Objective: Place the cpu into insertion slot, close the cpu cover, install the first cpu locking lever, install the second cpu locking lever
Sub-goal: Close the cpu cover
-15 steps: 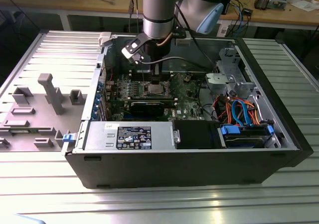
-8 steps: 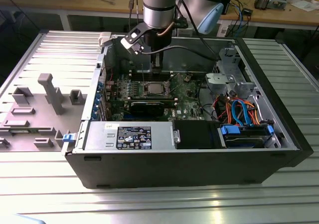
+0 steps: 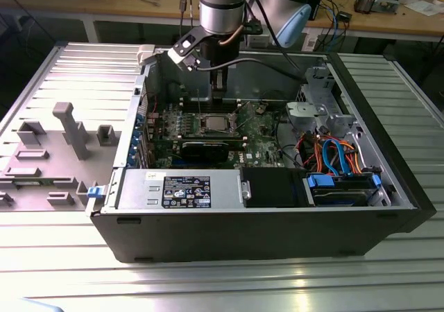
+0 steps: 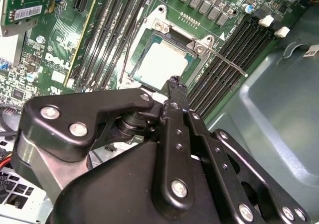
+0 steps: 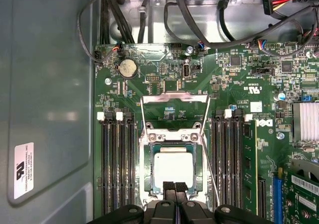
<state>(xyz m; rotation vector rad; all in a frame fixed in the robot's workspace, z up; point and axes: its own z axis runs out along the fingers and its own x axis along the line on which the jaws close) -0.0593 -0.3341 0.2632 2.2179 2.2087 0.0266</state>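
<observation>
**Seated chip at risk of being nudged**

The cpu [image 5: 172,167] is seen lying in the insertion slot [image 5: 148,171], inside the opened computer case [image 3: 243,237]. The end effector [image 5: 175,188] is clenched with nothing between its tips, and is held just over 1 edge of the chip. The cpu cover [image 5: 174,97] appears to be standing open, and 1 thin locking lever [image 5: 212,176] is seen beside the socket. If the tips were pressed down off-centre, the chip could be tilted and contacts bent. The lever wire could also be snagged.
</observation>
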